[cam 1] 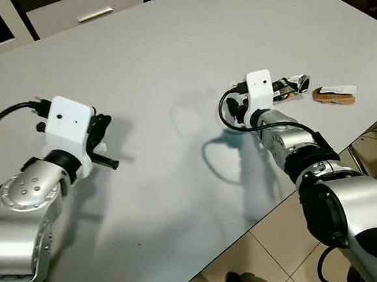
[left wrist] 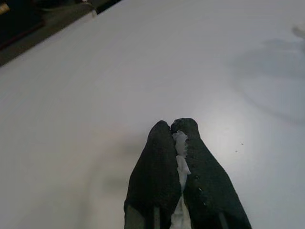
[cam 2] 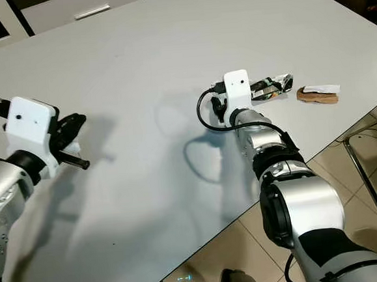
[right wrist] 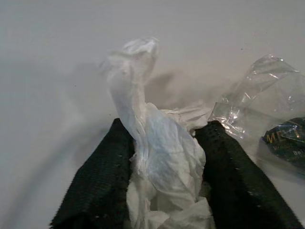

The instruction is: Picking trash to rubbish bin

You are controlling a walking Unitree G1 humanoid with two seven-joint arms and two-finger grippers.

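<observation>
My right gripper (right wrist: pixel 165 126) rests on the white table (cam 1: pixel 168 51) near its right edge, shut on a crumpled white tissue (right wrist: pixel 157 152) that sticks up between the fingers. Just beside it lies a clear plastic wrapper with a dark green label (cam 1: pixel 292 85). A brown scrap with white paper on it (cam 1: pixel 334 95) lies a little further right. My left gripper (left wrist: pixel 174 126) hovers over the table's left part, shut on a small white paper scrap (left wrist: pixel 180 157).
The table's front edge runs diagonally under my right arm, with tiled floor (cam 1: pixel 281 238) below. A metal chair frame (cam 2: pixel 373 159) stands by the right corner. A white cabinet drawer (cam 1: pixel 93 11) is beyond the far edge.
</observation>
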